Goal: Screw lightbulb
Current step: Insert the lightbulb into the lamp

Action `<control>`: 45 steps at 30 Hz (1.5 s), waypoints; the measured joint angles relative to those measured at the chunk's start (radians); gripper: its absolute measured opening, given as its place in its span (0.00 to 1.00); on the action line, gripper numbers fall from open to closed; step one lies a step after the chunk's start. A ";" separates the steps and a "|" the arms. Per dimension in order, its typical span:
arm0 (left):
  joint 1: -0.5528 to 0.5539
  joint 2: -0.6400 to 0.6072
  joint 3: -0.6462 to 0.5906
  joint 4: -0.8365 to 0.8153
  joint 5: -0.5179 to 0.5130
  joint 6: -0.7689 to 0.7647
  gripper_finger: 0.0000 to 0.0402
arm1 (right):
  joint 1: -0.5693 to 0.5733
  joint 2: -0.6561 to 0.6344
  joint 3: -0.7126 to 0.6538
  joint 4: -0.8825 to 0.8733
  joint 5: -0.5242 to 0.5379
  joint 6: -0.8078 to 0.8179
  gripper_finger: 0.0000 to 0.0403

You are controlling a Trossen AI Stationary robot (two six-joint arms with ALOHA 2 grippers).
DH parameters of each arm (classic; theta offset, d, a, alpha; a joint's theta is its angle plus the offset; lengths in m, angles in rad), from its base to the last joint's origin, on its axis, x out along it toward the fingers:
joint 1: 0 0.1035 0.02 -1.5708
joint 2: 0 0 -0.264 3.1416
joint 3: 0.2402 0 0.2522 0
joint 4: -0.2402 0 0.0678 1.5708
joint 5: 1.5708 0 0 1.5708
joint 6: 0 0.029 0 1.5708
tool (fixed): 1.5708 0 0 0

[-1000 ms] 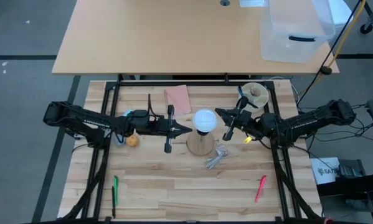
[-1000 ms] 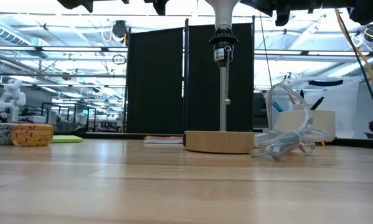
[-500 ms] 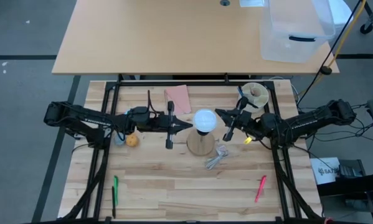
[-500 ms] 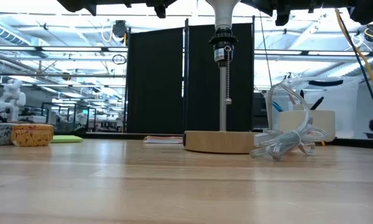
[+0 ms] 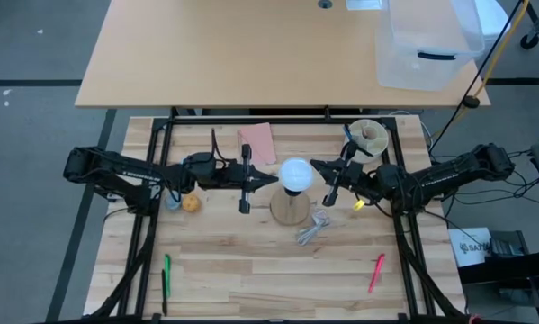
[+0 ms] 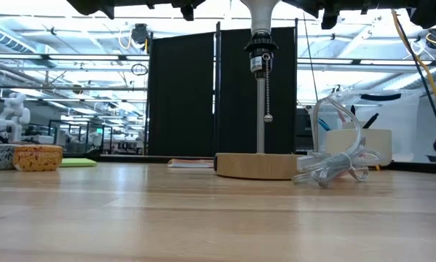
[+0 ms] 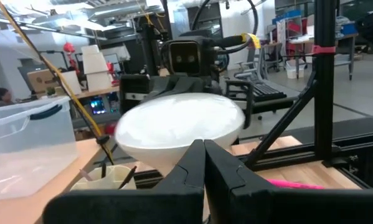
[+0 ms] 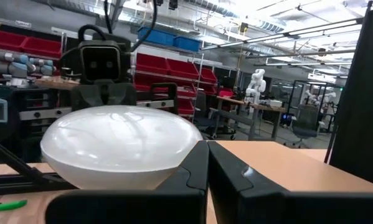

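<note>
**Pinching shut on both sides of the mounted bulb**

Sitting atop a thin metal lamp post point(image 6: 261, 109), screwed base down into a black socket point(image 6: 259, 52): the small white mushroom-shaped lightbulb with frosted dome point(image 5: 296, 172), straight above a round wooden disc base point(image 5: 290, 209) near the middle of the pale plank table point(image 5: 251, 270). Reaching in level from the left, just beside the dome: the left gripper point(image 5: 271, 181), fingers pressed together to a point, holding nothing. Mirrored on the other side: the right gripper point(image 5: 316, 166), jaws likewise closed and empty, tip just short of the bulb. Filling each wrist view beyond the closed fingers: the white dome point(image 7: 180, 127) point(image 8: 121, 146), with the opposite arm's camera head behind it. Lying on the planks just beside the wooden disc: a bundled clear-coated cord. Dangling beside the post: a bead pull chain point(image 6: 267, 94). Resting nearer the front edge, well apart: a green pen point(image 5: 166, 274) and a pink pen point(image 5: 375, 272).
</note>
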 joint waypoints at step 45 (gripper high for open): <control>0.044 -0.002 0.000 -0.003 0.005 -0.024 0.00 | 0.052 -0.002 0.000 -0.022 0.038 0.003 0.00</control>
